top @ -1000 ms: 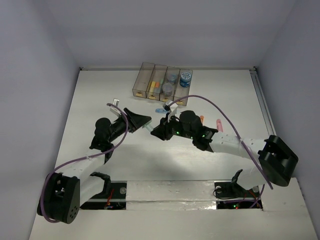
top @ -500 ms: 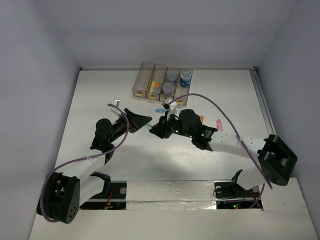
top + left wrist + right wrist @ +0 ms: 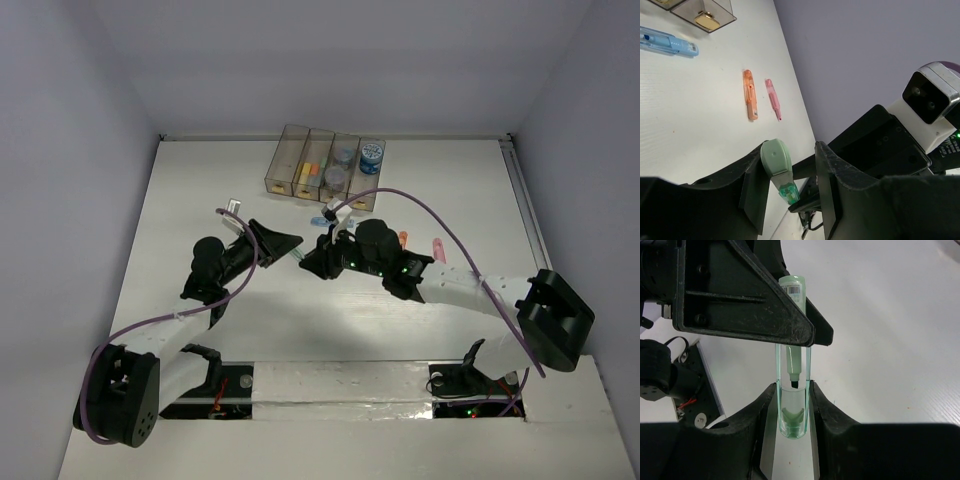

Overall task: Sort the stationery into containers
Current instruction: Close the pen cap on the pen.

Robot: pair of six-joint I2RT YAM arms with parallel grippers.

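Left jaws have drawn in around the green highlighter (image 3: 791,290) over the last second, while both arms barely shifted; whether the left gripper (image 3: 790,152) now clamps it I cannot tell, as a gap shows beside one finger. On the right gripper (image 3: 792,386) the jaws pinch its clear cap end. It hangs above the worktop (image 3: 450,190), short of the bins (image 3: 283,160), probably mid-handover; an orange stick (image 3: 749,95) and pink stick (image 3: 773,99) lie unsorted
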